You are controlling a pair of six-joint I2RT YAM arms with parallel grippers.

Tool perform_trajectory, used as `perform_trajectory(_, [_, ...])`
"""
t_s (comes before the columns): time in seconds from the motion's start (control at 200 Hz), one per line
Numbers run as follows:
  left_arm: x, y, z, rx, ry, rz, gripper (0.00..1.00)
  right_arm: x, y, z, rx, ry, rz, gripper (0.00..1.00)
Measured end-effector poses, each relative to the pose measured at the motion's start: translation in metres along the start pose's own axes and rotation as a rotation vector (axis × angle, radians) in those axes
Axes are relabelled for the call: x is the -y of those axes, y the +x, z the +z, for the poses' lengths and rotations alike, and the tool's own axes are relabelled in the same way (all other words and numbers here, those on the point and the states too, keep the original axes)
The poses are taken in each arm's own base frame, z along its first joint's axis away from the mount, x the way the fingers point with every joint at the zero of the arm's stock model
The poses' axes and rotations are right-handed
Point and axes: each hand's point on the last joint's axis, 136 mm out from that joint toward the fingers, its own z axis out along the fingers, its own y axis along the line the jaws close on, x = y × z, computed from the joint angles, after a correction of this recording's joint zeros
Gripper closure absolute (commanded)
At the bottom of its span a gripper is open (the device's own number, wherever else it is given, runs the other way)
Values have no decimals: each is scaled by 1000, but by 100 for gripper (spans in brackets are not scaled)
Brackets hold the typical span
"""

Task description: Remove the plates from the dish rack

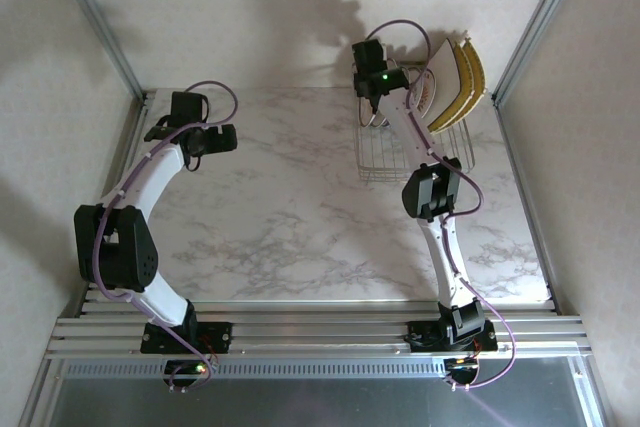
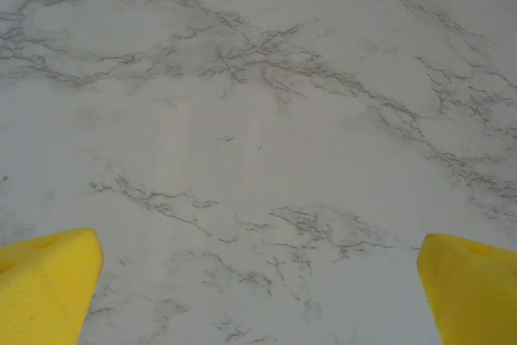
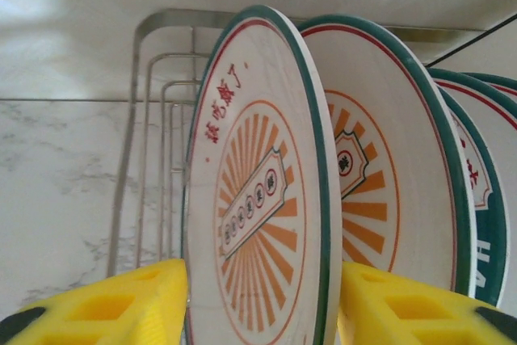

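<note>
In the right wrist view several small round white plates with orange sunburst centres and green rims stand on edge in the silver wire dish rack (image 3: pixel 153 62). My right gripper (image 3: pixel 262 305) is closing on the front round plate (image 3: pixel 258 199), one yellow finger (image 3: pixel 121 309) against its face and the other behind its rim. A second plate (image 3: pixel 380 167) stands just behind. From above, the rack (image 1: pixel 385 162) sits at the far right, with yellow striped square plates (image 1: pixel 462 82) leaning at its back. My left gripper (image 2: pixel 258 296) is open over bare marble.
The marble table (image 1: pixel 280 207) stretches between the two arms. Metal frame posts (image 1: pixel 95 17) stand at the left and right sides. The back wall rises right behind the rack. My left arm (image 1: pixel 150 172) bends over the table's left side.
</note>
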Motion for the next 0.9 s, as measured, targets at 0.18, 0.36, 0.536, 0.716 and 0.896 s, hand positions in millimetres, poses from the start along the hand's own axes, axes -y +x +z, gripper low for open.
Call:
perform_trajectory(0.18, [1,0,0,-2,6,0,0,5,1,7,12,54,-3,66])
perform_trajectory(0.36, [1,4,1,-11,5,2,0,10,-3,6,32,85,9,82])
perform_trajectory(0.536, [0,8,2,-19,4,10,0,15,-5,6,43,119,5,98])
perform_trajectory(0.716, [2,12,1,-22,7,18,0,16,-5,6,42,124,4,100])
perform_trajectory(0.896, [2,11,-3,-16,8,17,0,15,-5,5,44,131,1,100])
